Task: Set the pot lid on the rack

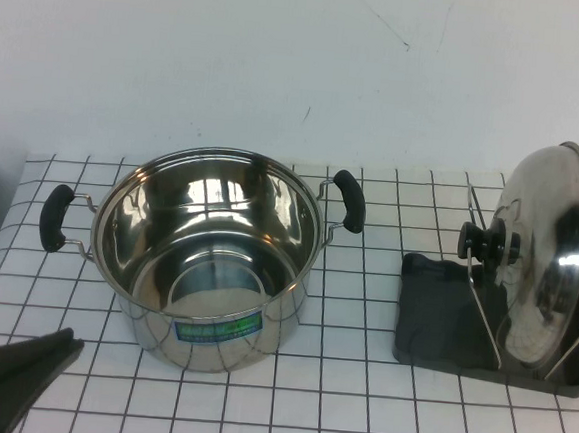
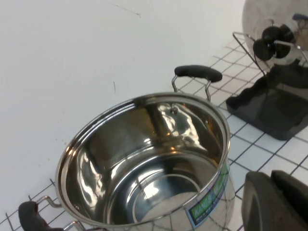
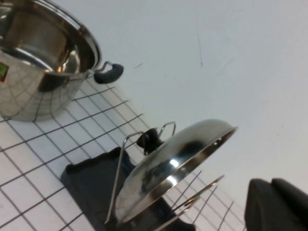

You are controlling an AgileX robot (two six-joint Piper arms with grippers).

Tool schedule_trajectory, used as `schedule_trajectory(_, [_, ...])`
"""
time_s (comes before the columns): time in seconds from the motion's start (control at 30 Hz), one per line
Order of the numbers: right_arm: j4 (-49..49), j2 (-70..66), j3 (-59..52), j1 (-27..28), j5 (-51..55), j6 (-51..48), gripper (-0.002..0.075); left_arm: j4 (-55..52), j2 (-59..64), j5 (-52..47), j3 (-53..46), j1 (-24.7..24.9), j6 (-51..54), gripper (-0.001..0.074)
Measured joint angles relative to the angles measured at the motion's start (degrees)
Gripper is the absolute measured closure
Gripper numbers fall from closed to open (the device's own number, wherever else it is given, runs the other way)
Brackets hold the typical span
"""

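The lid (image 1: 545, 262) stands on edge in the rack (image 1: 440, 324) at the right side of the gridded tabletop (image 1: 355, 402), leaning between the upright wire loops with its black knob (image 1: 478, 241) facing the pot. The pot (image 1: 206, 260) sits open near the middle, well apart from the rack, with a black handle at each side and a green label on its near wall.

From the high view, only the left pincer (image 1: 11, 375) appears, a dark shape low at the near left corner, just beside the pot and touching nothing; its fingers are together. The right pincer does not appear there at all.

The left wrist view looks down into the pot's shiny inside and catches the rack and knob beyond it, with the left pincer's dark tip in the corner.

The right wrist view alone shows the right pincer (image 3: 276, 204), a dark mass near the rack, clear of the lid; it is shut. It also shows the lid's rim resting among the wires.
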State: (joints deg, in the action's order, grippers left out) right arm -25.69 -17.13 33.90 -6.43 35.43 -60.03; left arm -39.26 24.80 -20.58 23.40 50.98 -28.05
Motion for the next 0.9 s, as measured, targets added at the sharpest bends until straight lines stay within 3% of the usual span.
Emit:
schedule_trajectory(0.23, [-1.77, 4.06, -9.66, 0.0, -0.03, -0.34, 0.0727, -0.77, 0.0, 0.0, -2.5, 0.0, 0.0, 0.0736])
schedule_trajectory(0.43, [-10.32, 4.14, -15.02, 0.0, -0.13, -0.41, 0.0727, -1.0, 0.0, 0.11, -4.39, 0.0, 0.0, 0.0736])
schedule_trajectory(0.9, [-12.53, 4.14, -20.14, 0.0, 2.76, -0.41, 0.0727, -1.0, 0.0, 0.21, -4.6, 0.0, 0.0, 0.0736])
